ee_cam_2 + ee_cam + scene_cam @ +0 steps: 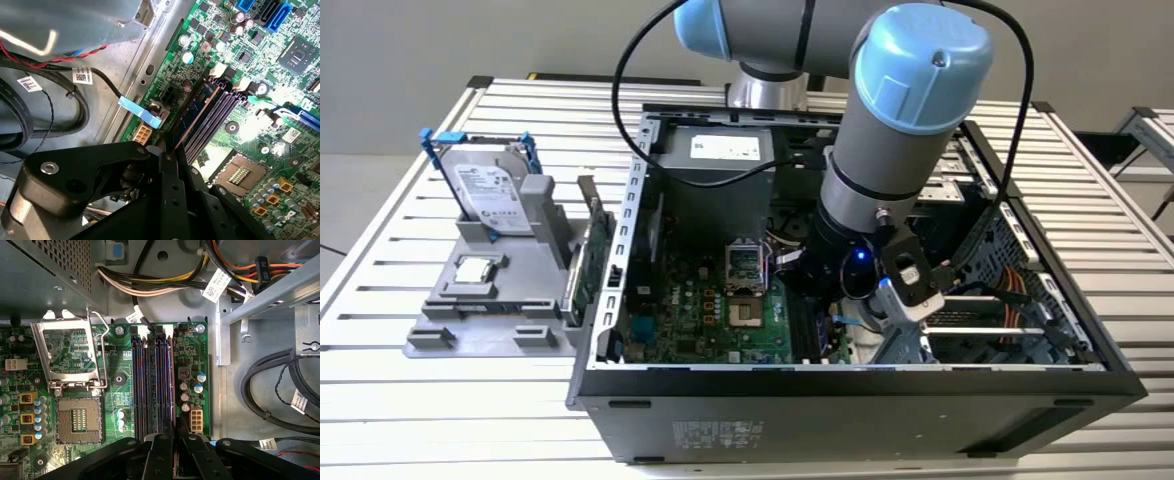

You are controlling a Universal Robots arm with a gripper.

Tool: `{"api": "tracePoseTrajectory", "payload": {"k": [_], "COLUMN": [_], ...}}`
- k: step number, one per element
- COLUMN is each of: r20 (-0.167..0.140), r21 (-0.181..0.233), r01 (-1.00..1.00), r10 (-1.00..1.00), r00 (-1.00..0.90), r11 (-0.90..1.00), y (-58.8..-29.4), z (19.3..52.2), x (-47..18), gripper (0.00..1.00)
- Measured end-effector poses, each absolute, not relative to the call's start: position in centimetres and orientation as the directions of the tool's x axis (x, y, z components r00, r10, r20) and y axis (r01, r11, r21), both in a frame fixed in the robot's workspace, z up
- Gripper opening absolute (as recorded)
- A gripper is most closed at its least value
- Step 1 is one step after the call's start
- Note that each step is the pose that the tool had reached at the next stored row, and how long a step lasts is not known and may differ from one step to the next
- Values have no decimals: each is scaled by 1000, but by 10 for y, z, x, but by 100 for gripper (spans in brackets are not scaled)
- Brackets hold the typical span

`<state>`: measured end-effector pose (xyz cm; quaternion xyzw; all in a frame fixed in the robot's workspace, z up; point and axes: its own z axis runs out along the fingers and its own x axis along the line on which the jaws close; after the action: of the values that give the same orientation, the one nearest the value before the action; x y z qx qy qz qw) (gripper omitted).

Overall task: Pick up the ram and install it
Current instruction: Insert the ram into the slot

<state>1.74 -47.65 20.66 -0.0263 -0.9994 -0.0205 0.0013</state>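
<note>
Jaws narrow, closed onto the ram [173, 385]: in the first wrist view my gripper [175, 432] has its fingers drawn in close, and the thin dark stick runs edge-on out from between them. The ram stands upright along the memory slots [150, 385], at the slot on the side away from the processor socket [77, 420]. Whether it is fully seated I cannot tell. In the second wrist view the ram [200, 110] shows as a dark bluish board with a brownish edge, lying parallel to the slots, with my gripper [170, 152] at its near end. Slots and socket sit on the green motherboard [120, 385]. In the exterior view my arm [894, 150] reaches down into the open computer case [854, 400]. On the exterior view's left, a grey tray [434, 335] carries a hard drive [494, 200] and a small square processor chip [478, 268]. Case and tray rest on a slatted metal table [400, 400].
</note>
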Motion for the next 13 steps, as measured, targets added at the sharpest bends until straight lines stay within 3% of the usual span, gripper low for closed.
{"api": "tracePoseTrajectory", "payload": {"k": [5,6,13], "r20": [4,4,4], "r21": [41,41,40], "r01": [53,53,53], "r10": [53,53,53], "r00": [-999,-999,-999], "r11": [998,998,998], "y": [-476,-476,-476], "z": [206,207,218], "x": [17,17,17], "gripper": [0,100,100]}}
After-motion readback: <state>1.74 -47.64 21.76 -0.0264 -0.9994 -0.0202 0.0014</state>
